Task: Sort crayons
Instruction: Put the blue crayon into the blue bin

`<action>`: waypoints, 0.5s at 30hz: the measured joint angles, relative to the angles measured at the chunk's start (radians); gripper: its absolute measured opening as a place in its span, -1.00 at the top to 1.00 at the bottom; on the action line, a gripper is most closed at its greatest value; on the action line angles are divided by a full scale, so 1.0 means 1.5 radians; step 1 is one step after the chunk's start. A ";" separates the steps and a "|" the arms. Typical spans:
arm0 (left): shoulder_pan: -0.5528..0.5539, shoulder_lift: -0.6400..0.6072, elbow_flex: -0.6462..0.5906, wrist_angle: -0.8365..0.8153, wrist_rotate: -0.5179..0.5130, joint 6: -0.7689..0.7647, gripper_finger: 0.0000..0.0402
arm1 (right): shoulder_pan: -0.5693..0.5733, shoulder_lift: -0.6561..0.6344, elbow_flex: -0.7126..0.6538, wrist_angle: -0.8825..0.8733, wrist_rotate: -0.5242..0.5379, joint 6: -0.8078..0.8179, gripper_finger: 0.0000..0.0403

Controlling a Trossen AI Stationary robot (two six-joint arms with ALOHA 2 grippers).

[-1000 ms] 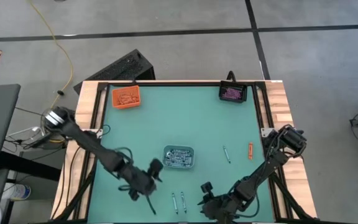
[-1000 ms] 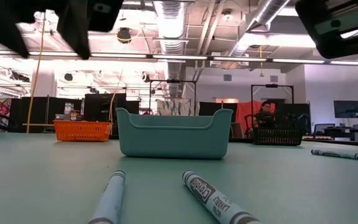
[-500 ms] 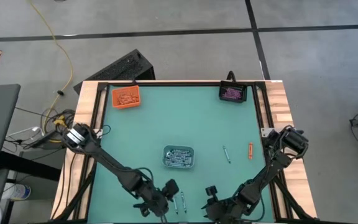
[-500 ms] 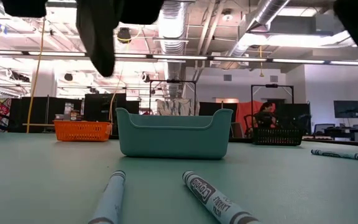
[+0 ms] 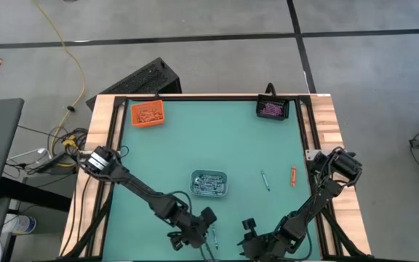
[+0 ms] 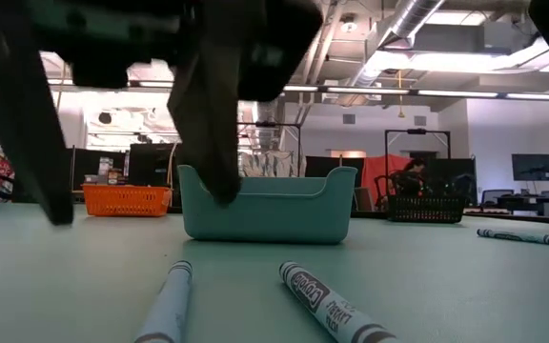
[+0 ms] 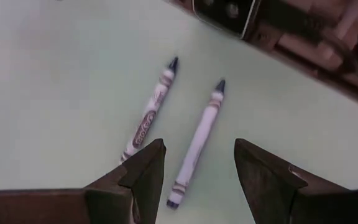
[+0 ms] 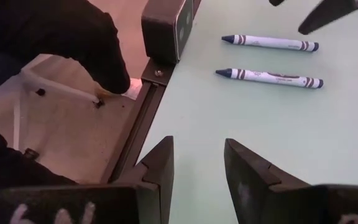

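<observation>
Left gripper (image 5: pixel 208 231) sits low over the worktop (image 5: pixel 195 138) near its 6 o'clock edge, jaws about half open and empty. In the left wrist view the pair of grey-blue crayons (image 7: pixel 176 127) lies directly ahead of the jaws: one crayon (image 7: pixel 195 142) runs up the gap between the two fingers (image 7: pixel 143 174), its near end between the tips; the other (image 7: pixel 149 113) lies just beside it, off the one finger. Both long axes run roughly along the gripper's reach, so the jaws would close across a crayon's width.

From above the pair lies at about 6 o'clock from the teal tray (image 5: pixel 209 183), which holds grey-blue sticks. Low view: the two crayons in the foreground, left fingers hanging above them, not touching.

Right gripper (image 5: pixel 247 234) waits at about 5 o'clock, jaws moderately parted, nothing held; the pair is farther from it, lying broadside. Left arm is clearly nearer.

Still loose: one grey-blue crayon (image 5: pixel 265 180) and one orange crayon (image 5: pixel 293 176) at 3 to 4 o'clock. Orange tray (image 5: pixel 147 113) at 11 o'clock, black tray (image 5: pixel 273 108) at 1 o'clock.

Judgement: next is a short descent and a close on the centred crayon; the risk is nudging its neighbour.
</observation>
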 joint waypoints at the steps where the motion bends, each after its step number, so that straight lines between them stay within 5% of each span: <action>1: 0.003 0.002 0.000 -0.004 0.007 -0.002 0.09 | -0.001 0.000 0.000 0.000 0.000 0.000 0.33; 15: 0.019 0.044 0.001 -0.020 0.055 -0.019 0.22 | -0.006 0.000 0.000 -0.009 0.001 0.000 0.33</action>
